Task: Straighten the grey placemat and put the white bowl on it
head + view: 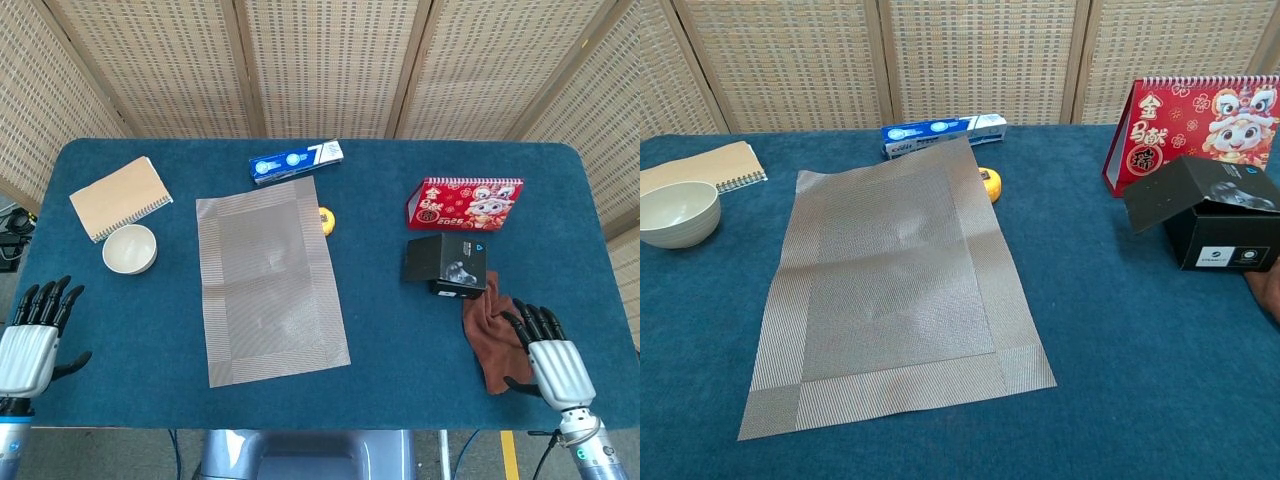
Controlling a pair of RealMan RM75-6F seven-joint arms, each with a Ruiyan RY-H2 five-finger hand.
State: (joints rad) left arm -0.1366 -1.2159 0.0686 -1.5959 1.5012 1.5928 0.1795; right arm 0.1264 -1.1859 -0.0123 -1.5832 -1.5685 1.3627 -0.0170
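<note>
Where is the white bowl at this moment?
In the head view, the round white bowl sits on the table's left side, just below the tan spiral notebook, left of the grey woven placemat.

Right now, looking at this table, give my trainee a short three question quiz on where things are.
1. True or false: the white bowl already sits on the grey placemat.
2. Which thing touches the placemat's far edge? A: the toothpaste box; B: the red calendar; C: the black box.
3. Fill in: the right hand hovers beside the brown ____.

Key: 1 false; 2 A; 3 cloth.
</note>
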